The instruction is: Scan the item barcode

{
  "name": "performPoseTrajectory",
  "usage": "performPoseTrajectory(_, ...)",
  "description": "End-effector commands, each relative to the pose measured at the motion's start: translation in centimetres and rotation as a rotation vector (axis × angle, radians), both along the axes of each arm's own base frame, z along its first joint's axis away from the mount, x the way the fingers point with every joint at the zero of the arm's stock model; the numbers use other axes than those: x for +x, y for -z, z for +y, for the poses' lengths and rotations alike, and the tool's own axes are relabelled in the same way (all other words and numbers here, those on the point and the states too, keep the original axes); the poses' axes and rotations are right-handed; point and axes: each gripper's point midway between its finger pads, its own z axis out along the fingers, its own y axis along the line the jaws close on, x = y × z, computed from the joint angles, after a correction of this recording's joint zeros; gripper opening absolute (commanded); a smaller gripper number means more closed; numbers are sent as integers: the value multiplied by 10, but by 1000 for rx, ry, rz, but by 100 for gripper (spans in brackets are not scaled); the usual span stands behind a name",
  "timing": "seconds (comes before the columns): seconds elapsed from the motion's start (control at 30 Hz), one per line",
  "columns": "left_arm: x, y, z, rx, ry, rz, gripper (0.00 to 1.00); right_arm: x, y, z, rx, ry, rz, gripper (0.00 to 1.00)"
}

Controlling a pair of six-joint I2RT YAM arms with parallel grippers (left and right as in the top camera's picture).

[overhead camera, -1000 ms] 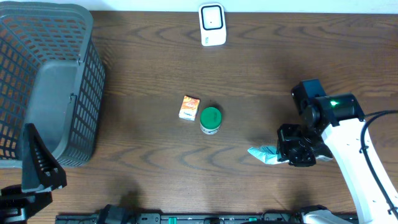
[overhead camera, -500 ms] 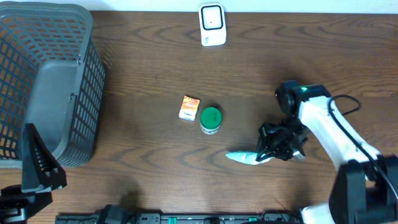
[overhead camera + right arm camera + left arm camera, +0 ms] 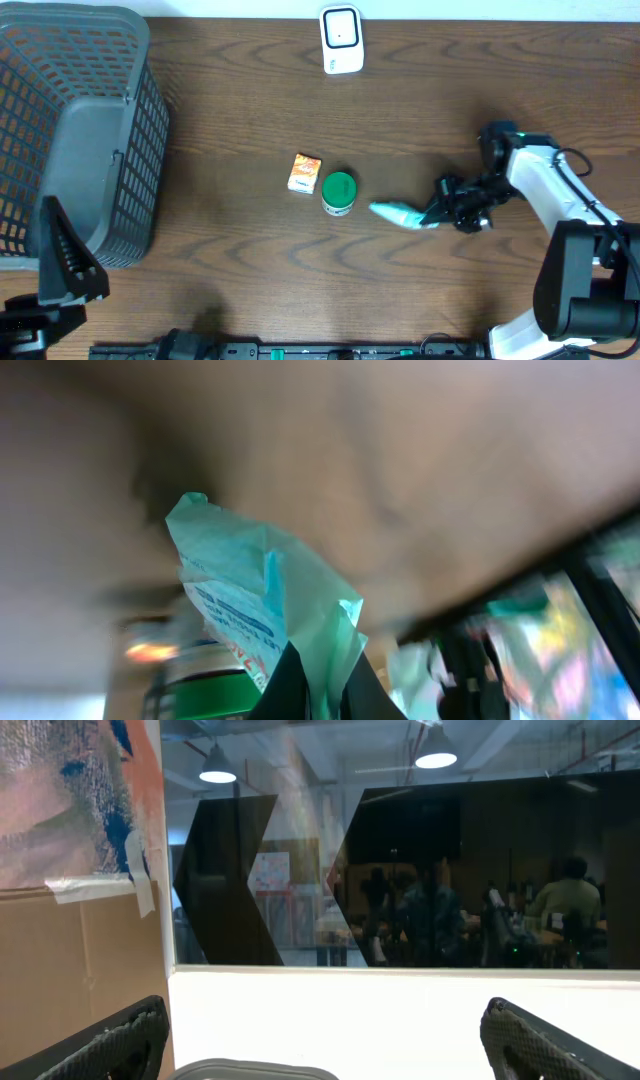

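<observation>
Overhead and wrist views of the wooden worktop point(image 3: 230, 100). The right hand point(image 3: 437, 214) is closed tight on one end of a teal packet point(image 3: 393, 212), which sticks out from its fingers toward the worktop's middle. The packet's free end lies just beside a green-lidded jar point(image 3: 339, 192), though contact between them cannot be judged. The packet sits right of centre, about midway between the near and far edges. In the right wrist view the picture is blurred; the packet point(image 3: 262, 608) shows crumpled teal film with a white and blue printed panel, pinched between the dark fingers point(image 3: 300, 685) at the bottom of the frame.

A small orange box point(image 3: 304, 172) lies just left of the jar. A white scanner point(image 3: 341, 39) stands at the middle of the far edge, well apart from the packet. A grey mesh basket point(image 3: 140, 150) fills the far left corner.

The left hand point(image 3: 322, 1020) has its fingers point(image 3: 115, 1045) spread fully apart and holds nothing; its camera faces a window.
</observation>
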Motion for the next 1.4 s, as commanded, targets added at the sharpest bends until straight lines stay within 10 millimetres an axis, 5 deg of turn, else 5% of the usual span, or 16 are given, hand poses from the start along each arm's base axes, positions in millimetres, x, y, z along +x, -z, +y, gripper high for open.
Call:
performPoseTrajectory(0.0, 1, 3, 3, 7, -23, -1, 99, 33, 3, -17, 36, -198, -323, 1)
performPoseTrajectory(0.13, 6, 6, 1, 8, -22, 2, 99, 64, -4, -13, 75, -436, -677, 3)
performPoseTrajectory(0.37, 16, 11, -1, 8, -23, 4, 99, 64, -7, -3, 89, -703, -878, 57)
performPoseTrajectory(0.5, 17, 11, -1, 8, -23, 4, 99, 67, -20, 2, 71, -822, -988, 68)
performPoseTrajectory(0.63, 17, 11, -1, 8, -23, 3, 99, 78, -29, 8, -102, -1130, -1136, 88)
performPoseTrajectory(0.97, 17, 11, -1, 8, -22, 3, 99, 106, -15, 20, -491, -1827, -1185, 93)
performPoseTrajectory(1.07, 17, 11, -1, 8, -22, 4, 99, 113, -4, 9, -562, -1880, -1110, 95)
performPoseTrajectory(1.13, 17, 11, -1, 8, -22, 4, 99, 108, 6, 6, -531, -1910, -1069, 88)
performPoseTrajectory(1.37, 17, 11, -1, 8, -23, 4, 99, 93, 42, 15, -384, -1942, -1014, 80)
